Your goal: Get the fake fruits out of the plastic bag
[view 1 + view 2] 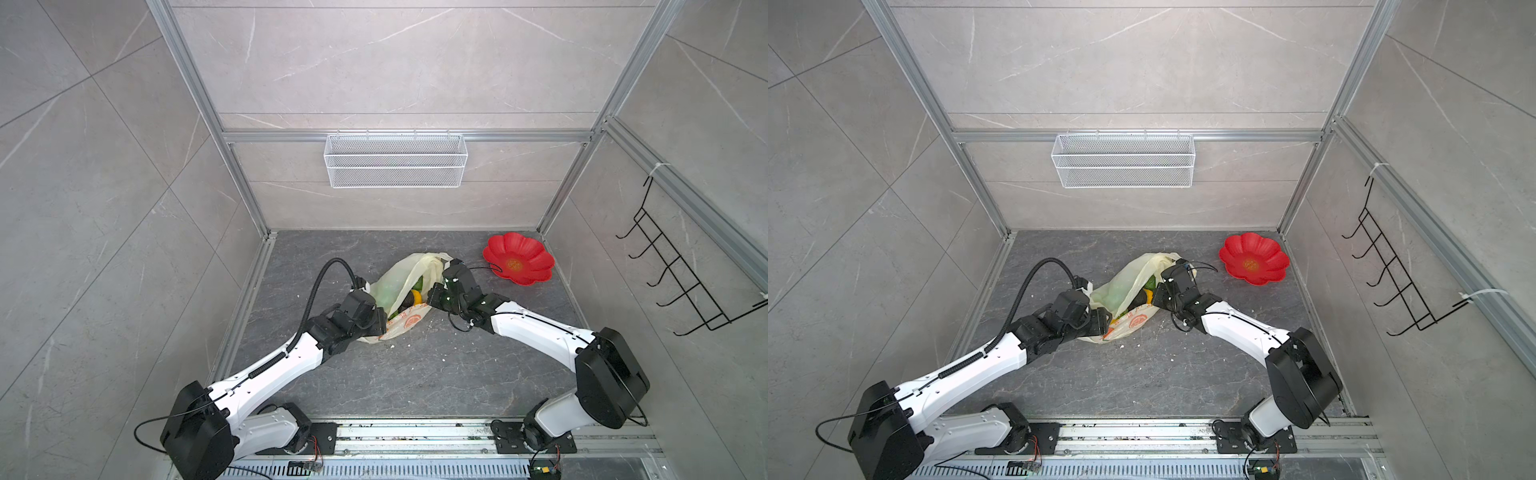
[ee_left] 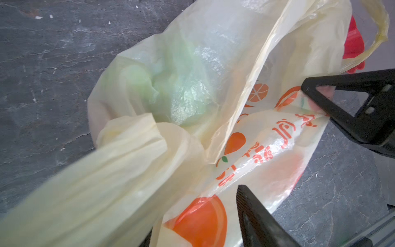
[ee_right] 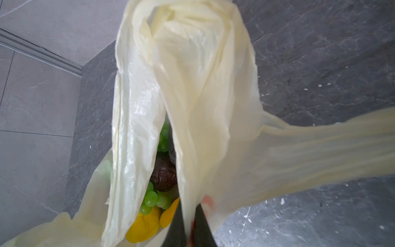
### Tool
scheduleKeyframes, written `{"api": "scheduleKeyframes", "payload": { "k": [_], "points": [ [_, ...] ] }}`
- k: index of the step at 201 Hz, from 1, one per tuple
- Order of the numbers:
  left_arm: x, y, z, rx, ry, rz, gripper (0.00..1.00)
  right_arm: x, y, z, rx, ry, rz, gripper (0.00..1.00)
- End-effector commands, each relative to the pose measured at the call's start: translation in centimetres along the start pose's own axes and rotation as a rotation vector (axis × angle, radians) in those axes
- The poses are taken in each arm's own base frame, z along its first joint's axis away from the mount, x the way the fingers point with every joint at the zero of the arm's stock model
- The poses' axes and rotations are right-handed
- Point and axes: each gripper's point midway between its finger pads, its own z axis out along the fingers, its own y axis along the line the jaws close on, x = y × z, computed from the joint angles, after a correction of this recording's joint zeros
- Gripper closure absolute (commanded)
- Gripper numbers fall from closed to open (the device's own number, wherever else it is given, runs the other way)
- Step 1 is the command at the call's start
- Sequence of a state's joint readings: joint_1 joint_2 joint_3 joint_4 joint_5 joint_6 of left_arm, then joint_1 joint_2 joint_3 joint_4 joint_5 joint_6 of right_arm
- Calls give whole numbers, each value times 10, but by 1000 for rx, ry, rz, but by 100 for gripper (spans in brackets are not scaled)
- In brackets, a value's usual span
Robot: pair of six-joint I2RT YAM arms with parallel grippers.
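A dark marbled tabletop [image 1: 415,374] lies between grey tiled walls [image 1: 395,62]. The right gripper [image 3: 189,205] pinches the plastic bag [image 1: 399,278]; the left gripper [image 2: 271,136] gapes over it.

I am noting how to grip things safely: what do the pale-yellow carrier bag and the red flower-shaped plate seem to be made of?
Pale-yellow carrier bag: thin plastic film, translucent and crinkled, with shiny creases; a green tint shows through it.
Red flower-shaped plate: probably moulded hard plastic, glossy, with even scalloped petals.
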State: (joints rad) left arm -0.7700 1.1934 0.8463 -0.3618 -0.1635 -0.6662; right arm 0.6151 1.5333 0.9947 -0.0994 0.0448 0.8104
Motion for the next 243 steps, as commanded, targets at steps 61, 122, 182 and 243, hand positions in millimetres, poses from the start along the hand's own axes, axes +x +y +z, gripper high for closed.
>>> {"api": "scheduleKeyframes", "payload": {
  "k": [61,122,182,243],
  "points": [
    [-26,1,-58,-310,-164,203,37,-13,2,-9,15,-52,-20,91],
    [-27,-8,-42,-341,-113,421,32,-14,3,-12,13,-56,-15,91],
    [-18,23,-5,-684,88,686,14,-16,-1,-19,26,-72,-15,91],
    [-24,66,22,-779,138,563,15,-14,-3,-22,27,-75,-16,91]
  ]
}}
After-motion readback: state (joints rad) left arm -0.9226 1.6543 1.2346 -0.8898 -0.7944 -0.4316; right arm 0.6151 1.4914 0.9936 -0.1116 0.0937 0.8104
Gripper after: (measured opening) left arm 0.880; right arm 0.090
